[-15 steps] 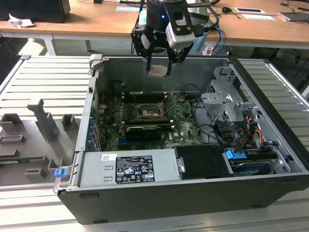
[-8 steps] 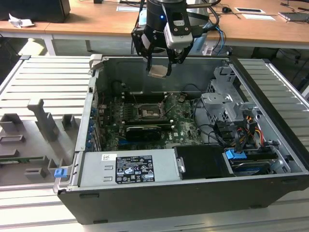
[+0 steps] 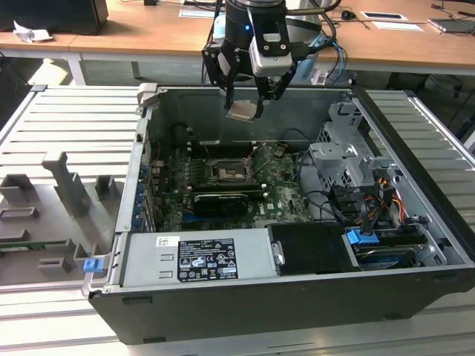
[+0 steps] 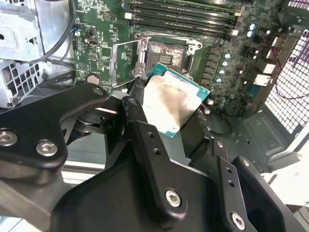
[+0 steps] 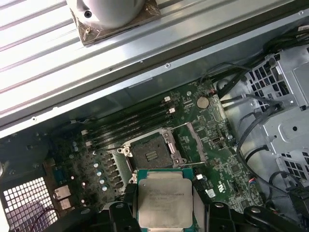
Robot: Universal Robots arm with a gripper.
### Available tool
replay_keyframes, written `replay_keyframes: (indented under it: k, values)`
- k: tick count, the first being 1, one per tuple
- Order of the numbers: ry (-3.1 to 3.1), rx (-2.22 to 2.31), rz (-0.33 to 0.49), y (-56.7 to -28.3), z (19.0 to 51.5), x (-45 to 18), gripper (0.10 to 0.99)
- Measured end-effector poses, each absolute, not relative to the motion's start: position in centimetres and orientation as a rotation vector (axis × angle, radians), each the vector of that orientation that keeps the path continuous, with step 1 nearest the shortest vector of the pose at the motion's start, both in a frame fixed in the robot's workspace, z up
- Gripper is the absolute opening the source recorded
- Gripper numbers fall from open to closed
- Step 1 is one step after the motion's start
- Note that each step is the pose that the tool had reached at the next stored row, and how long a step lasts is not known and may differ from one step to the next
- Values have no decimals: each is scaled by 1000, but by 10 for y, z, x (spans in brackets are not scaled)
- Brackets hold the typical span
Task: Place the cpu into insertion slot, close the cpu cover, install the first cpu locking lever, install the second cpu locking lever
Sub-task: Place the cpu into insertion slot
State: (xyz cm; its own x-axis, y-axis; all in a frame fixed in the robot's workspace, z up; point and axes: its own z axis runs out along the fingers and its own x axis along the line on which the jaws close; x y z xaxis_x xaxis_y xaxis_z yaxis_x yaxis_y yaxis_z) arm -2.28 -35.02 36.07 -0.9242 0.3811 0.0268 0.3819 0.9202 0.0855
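My gripper [image 3: 244, 106] hangs above the open computer case, shut on the cpu [image 3: 242, 111]. The cpu is a flat square chip with a silver-grey top, and it sits tilted between the black fingers [image 4: 136, 107] in the second wrist view [image 5: 164, 199]. Below it on the green board lies the insertion slot [image 3: 225, 172], a dark square socket [image 4: 166, 54] with nothing in it [image 5: 150, 155]. The cpu cover [image 4: 124, 60] stands swung open beside the socket [image 5: 194, 140]. The chip is well above the slot and apart from it.
Memory slots [image 4: 183, 17] run along one side of the socket. A long black card [image 3: 221, 200] lies in front of it, then the labelled power supply [image 3: 197, 259]. The drive cage [image 3: 349, 163] and cables stand at the exterior view's right. The case walls [image 3: 141, 148] surround the board.
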Motion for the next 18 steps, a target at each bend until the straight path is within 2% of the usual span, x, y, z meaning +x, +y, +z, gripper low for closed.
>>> replay_keyframes:
  k: [18]
  values:
    - [-3019,-846,-141,-350,360,-23,541]
